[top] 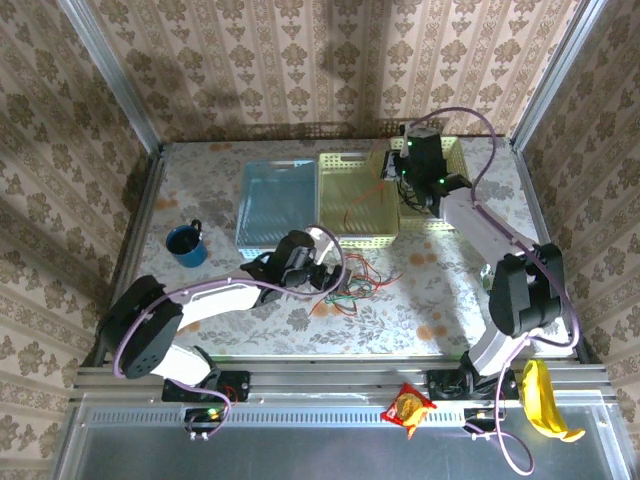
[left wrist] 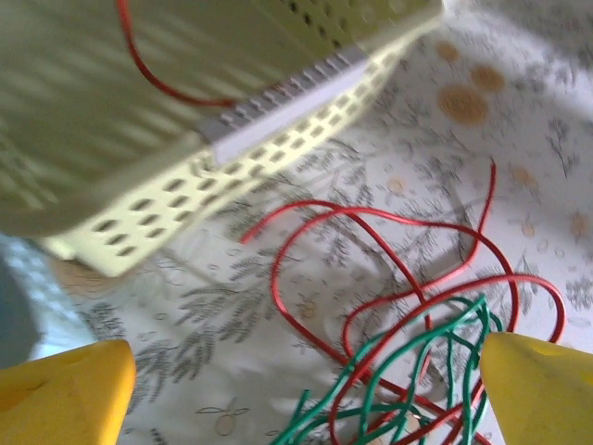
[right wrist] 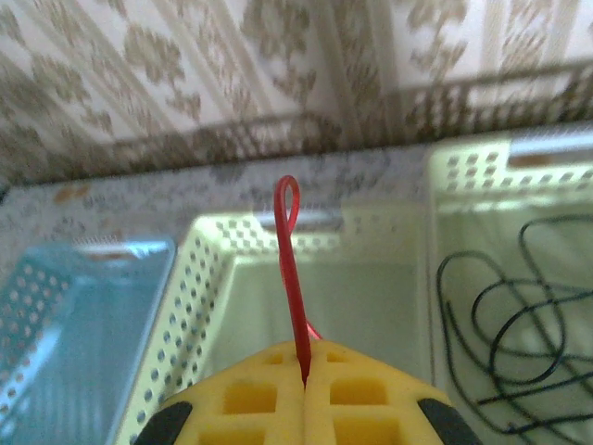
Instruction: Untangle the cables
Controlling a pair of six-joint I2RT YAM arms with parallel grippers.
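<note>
A tangle of red cables point(top: 362, 283) and green ones lies on the table in front of the yellow basket point(top: 357, 236). My left gripper point(top: 325, 268) hovers just left of the tangle. In the left wrist view my left gripper point(left wrist: 296, 399) stands open, and the red cable point(left wrist: 306, 222) and green cable point(left wrist: 417, 362) lie loose on the table between its yellow fingertips point(left wrist: 56, 394). My right gripper point(top: 397, 172) is raised over the yellow basket point(right wrist: 199, 306). There my right gripper point(right wrist: 304, 380) is shut on a red cable point(right wrist: 289, 250), whose loop sticks up past the fingers. A black cable point(right wrist: 505, 324) lies coiled in the basket to the right.
A blue basket point(top: 275, 200) stands left of the yellow one, and another pale basket point(top: 450, 150) stands to its right. A dark blue mug point(top: 186, 245) sits at the left. A snack packet point(top: 410, 405) and a banana point(top: 545, 400) lie on the front shelf.
</note>
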